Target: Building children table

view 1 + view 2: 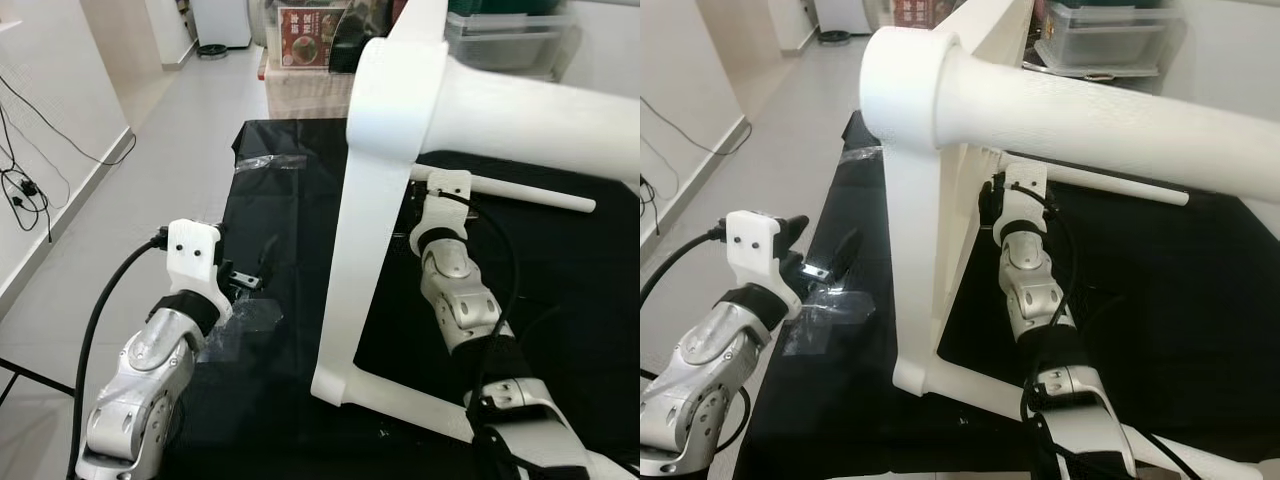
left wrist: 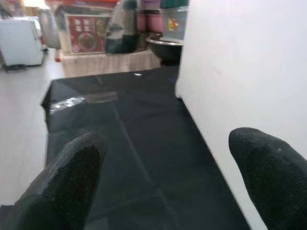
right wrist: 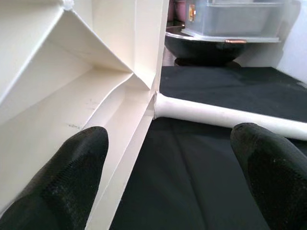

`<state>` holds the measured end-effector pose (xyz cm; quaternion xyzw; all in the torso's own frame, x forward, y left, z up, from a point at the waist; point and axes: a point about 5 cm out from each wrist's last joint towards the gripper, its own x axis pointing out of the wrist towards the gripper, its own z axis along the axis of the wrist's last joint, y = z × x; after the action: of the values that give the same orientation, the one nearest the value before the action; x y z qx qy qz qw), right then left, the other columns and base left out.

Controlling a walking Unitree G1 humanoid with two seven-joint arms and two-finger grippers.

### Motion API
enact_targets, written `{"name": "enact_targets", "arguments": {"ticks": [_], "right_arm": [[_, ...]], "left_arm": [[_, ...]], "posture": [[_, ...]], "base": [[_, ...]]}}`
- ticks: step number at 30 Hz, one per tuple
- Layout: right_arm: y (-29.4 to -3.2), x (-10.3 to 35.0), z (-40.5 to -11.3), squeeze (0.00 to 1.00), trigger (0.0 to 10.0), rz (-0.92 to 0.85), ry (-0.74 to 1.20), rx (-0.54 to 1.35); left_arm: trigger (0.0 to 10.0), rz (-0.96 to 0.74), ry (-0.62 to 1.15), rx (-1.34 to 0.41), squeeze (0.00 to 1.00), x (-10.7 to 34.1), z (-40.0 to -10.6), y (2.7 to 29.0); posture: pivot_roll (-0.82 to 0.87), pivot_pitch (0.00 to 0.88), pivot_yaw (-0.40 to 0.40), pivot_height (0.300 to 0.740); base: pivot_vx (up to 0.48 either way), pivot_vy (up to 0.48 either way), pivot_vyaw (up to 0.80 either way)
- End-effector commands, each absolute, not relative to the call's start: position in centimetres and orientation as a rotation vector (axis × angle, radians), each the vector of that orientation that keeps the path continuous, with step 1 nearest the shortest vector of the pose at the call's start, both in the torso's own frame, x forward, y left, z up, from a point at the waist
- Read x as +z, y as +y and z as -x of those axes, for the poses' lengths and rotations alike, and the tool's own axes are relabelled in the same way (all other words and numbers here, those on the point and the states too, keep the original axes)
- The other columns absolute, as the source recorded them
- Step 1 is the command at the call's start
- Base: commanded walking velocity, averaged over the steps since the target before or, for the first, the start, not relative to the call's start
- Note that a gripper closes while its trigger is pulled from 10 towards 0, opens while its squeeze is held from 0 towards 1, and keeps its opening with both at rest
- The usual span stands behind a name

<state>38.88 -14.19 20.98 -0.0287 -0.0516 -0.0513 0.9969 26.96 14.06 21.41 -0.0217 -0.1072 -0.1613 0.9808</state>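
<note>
black cloth point(image 1: 280, 200) covers the surface, pale floor point(image 1: 170, 140) beside; both tools, left tool point(image 2: 168, 172) and right tool point(image 3: 168, 177), spread.

The white plastic table frame point(image 1: 365, 230) with its thick round leg point(image 1: 520, 115) has a smooth, matt finish. The black sheet point(image 1: 280, 200) covering the worktop is slightly glossy, with clear shiny tape point(image 1: 245, 322).

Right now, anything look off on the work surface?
The white table stands on its edge on the black cover, legs sticking out sideways. A crumpled patch of clear tape sits on the cover near the left claw. Nothing looks broken.
</note>
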Motion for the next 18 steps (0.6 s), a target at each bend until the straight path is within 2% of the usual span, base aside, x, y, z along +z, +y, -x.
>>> {"name": "enact_targets", "arguments": {"ticks": [1,3,4,10,18], "right_arm": [[-12.9,21.0,-39.1,0.0,10.0,0.031,-0.107,-0.044],[-12.1,21.2,-39.1,0.0,10.0,0.016,-0.117,-0.003],[-10.7,21.5,-39.2,0.0,10.0,-0.008,-0.134,0.061],[-9.4,22.0,-39.4,0.0,10.0,-0.014,-0.156,0.105],[-11.2,21.6,-40.3,0.0,10.0,0.015,-0.118,-0.012]], "left_arm": [[10.0,0.049,-0.204,-0.344,0.0,21.3,-26.7,13.6],[10.0,0.049,-0.201,-0.348,0.0,21.3,-26.6,13.6],[10.0,0.05,-0.196,-0.35,0.0,21.3,-26.6,13.6],[10.0,0.046,-0.189,-0.348,0.0,21.4,-26.6,13.8],[10.0,0.03,-0.2,-0.35,0.0,22.0,-27.2,14.4]], "posture": [[0.07,0.16,-0.01,0.74],[0.07,0.161,-0.011,0.74],[0.08,0.168,-0.01,0.74],[0.08,0.176,-0.008,0.74],[0.09,0.186,-0.012,0.74]], "base": [[0.0,0.0,0.0],[0.0,0.0,0.0],[0.0,0.0,0.0],[0.0,0.0,0.0],[0.0,0.0,0.0]]}}
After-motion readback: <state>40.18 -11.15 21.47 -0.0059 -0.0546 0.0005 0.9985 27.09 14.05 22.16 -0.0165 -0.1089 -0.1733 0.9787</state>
